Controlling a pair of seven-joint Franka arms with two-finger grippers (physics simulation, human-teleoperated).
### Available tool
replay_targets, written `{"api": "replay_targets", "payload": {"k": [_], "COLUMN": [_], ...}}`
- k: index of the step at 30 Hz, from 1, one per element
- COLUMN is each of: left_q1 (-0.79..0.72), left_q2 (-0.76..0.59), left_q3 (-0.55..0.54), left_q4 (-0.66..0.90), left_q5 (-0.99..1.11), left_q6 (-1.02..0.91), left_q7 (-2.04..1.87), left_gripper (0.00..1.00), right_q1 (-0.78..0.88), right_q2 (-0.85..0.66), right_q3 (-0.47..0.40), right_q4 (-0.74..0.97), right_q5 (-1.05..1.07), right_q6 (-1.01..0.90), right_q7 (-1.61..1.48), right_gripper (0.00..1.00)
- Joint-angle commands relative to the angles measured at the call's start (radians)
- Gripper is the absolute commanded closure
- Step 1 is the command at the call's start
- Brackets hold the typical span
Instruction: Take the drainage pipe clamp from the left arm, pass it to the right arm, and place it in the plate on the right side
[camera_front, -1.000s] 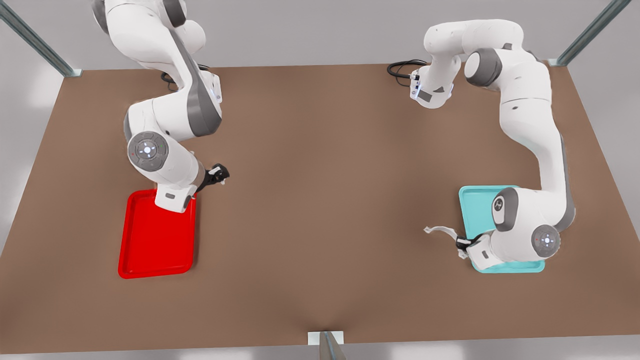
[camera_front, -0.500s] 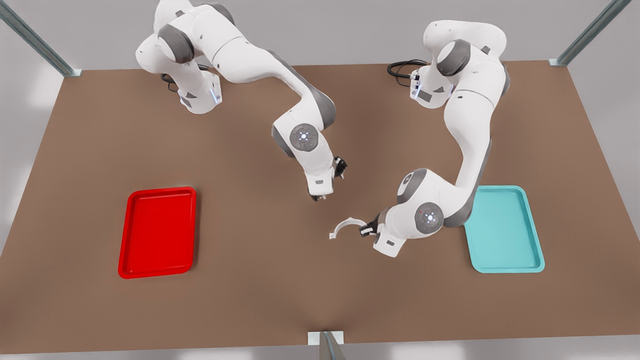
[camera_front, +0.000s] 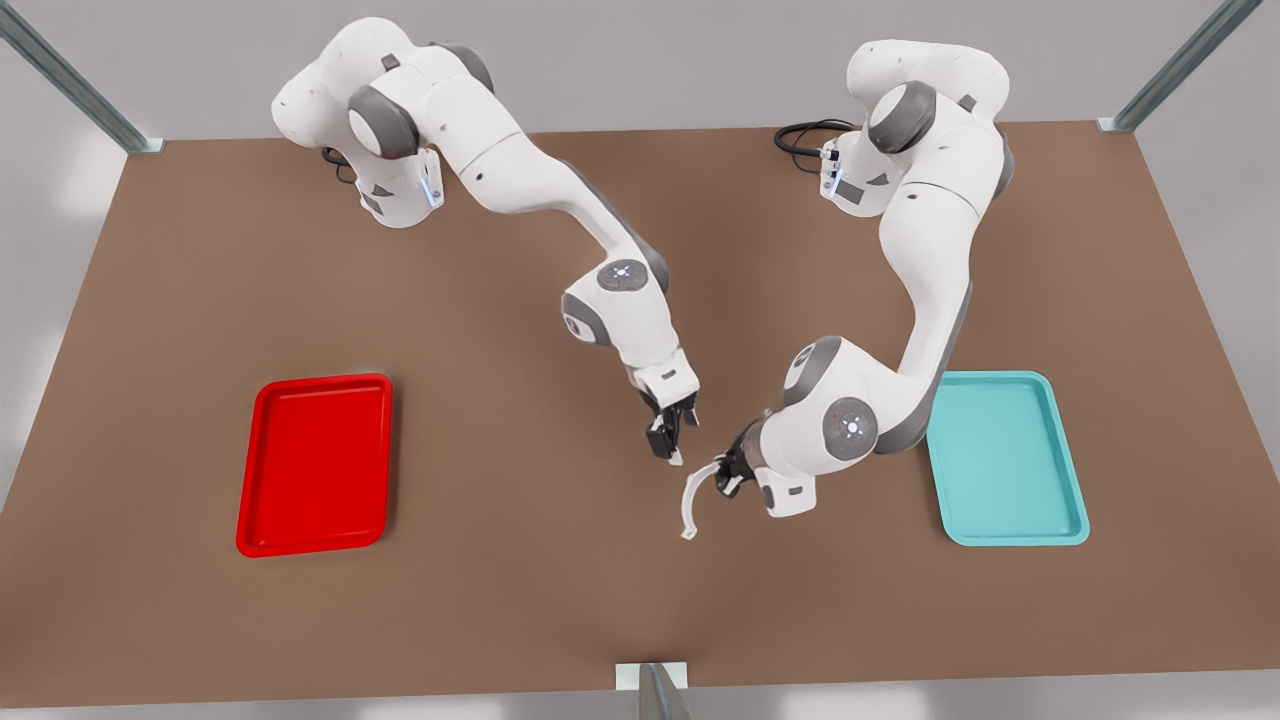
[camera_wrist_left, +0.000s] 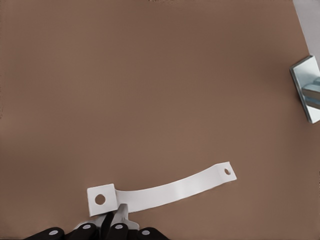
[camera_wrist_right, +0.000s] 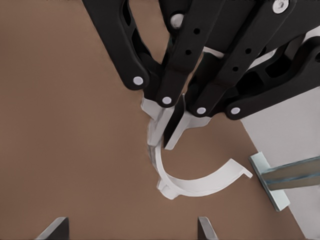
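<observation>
Since the frame half a second earlier, you brought both arms closer over the middle of the table (camera_front: 560, 600). The arm on the front view's left lowered its wrist and turned its gripper downward; the arm on the front view's right rotated the clamp so that it hung down toward the near edge instead of arching sideways.

The left gripper (camera_front: 728, 474) sat on the arm at the front view's right, elbow bent, forearm running low from above the teal tray (camera_front: 1005, 520) toward the table's centre. Its fingers (camera_wrist_left: 111, 220) were clamped on one tab end of the drainage pipe clamp (camera_front: 690, 500), seen in the left wrist view (camera_wrist_left: 170, 190) as a white strap extending away from the pads over bare tabletop.

The right gripper (camera_front: 672, 432) sat on the arm at the front view's left, reaching out from the far edge, wrist pitched down, fingers pointing at the table. Its jaws stood apart, and the right wrist view showed the left gripper (camera_wrist_right: 167, 122) and the clamp (camera_wrist_right: 200, 185) between its own two fingertips (camera_wrist_right: 206, 227), not touching the clamp.

The plate (camera_front: 262, 500) lay well apart toward the table's side at the front view's left.
</observation>
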Motion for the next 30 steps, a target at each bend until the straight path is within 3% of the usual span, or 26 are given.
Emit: {"api": "replay_targets", "payload": {"k": [1, 7, 20, 30], "left_q1": [0.0, 0.0, 0.005, 0.005], "left_q2": [-0.002, -0.008, -0.013, -0.013], "left_q3": [-0.001, -0.001, -0.004, -0.01], "left_q4": [0.0, 0.0, 0.0, 0.02], "left_q5": [0.001, -0.001, -0.001, -0.001], "left_q6": [0.008, -0.02, -0.055, -0.09], "left_q7": [-0.454, -0.432, -0.429, -0.428], "left_gripper": [0.79, 0.79, 0.79, 0.79], "right_q1": [-0.002, -0.017, -0.048, -0.048], "right_q2": [0.027, 0.135, 0.204, 0.345], "right_q3": [0.0, -0.013, -0.003, -0.003], "right_q4": [0.02, 0.137, 0.147, 0.307], "right_q5": [-0.013, -0.01, -0.007, -0.003], "right_q6": [0.209, 0.243, 0.323, 0.321], "right_q7": [-0.321, -0.314, -0.313, -0.276], "right_gripper": [0.03, 0.03, 0.03, 0.03]}}
